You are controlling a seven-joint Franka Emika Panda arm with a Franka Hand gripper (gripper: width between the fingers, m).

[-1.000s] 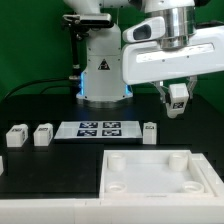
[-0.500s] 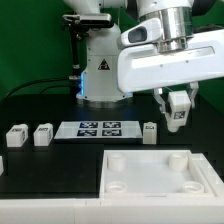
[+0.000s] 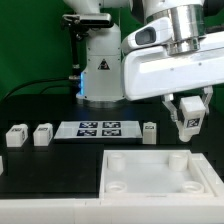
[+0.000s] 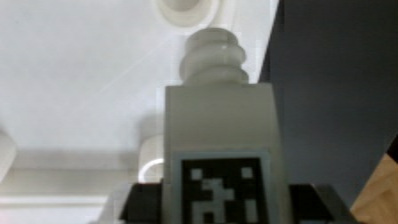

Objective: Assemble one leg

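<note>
White leg (image 3: 190, 122) clamped in the gripper (image 3: 190, 114), hanging above the square tray (image 3: 150, 172)

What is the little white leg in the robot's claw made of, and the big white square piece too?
The leg in the gripper looks like matte white plastic: smooth moulded ridges at its end, with a printed tag, probably paper. The square piece looks like the same plastic, with rounded moulded holes, though paint can't be ruled out.

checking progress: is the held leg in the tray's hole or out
Out. The gripper holds the leg above the tray, not touching it; in the wrist view its tip is short of the hole.
</note>
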